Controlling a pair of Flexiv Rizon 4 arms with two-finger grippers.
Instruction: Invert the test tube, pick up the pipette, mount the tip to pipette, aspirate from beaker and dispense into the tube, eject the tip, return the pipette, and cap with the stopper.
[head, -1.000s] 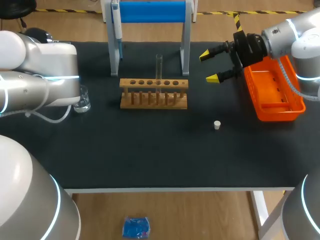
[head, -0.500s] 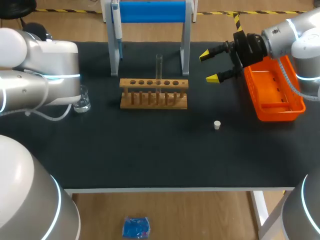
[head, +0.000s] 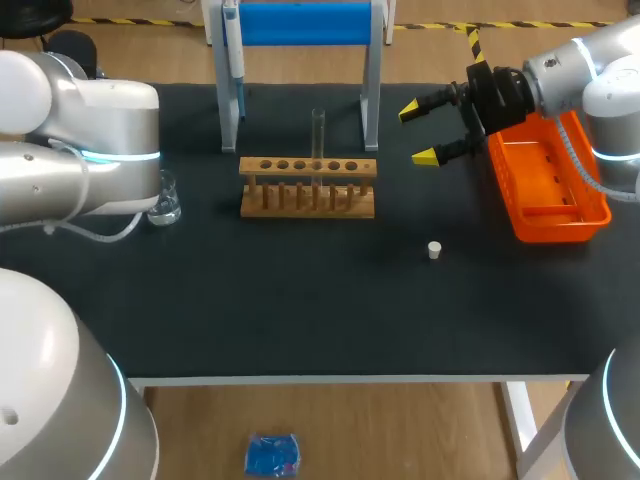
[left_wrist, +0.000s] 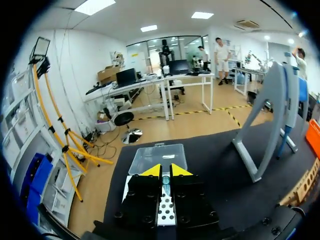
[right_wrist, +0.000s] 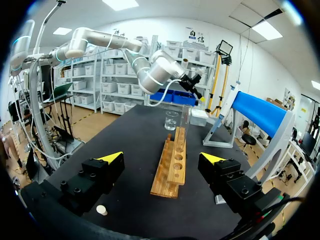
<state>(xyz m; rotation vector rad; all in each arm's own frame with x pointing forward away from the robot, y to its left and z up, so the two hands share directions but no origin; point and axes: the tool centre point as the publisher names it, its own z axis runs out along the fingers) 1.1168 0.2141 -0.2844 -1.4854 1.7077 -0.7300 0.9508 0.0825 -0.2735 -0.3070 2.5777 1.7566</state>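
Wooden rack between glass beaker and orange tray, stopper nearby

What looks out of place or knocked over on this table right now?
Nothing is spilled or toppled. The one stray item is the small white stopper, lying alone on the black mat, apart from the wooden rack. The test tube stands upright in the rack.

Bright, even overhead light; shadows under the wooden test tube rack barely show on the matte black bench.
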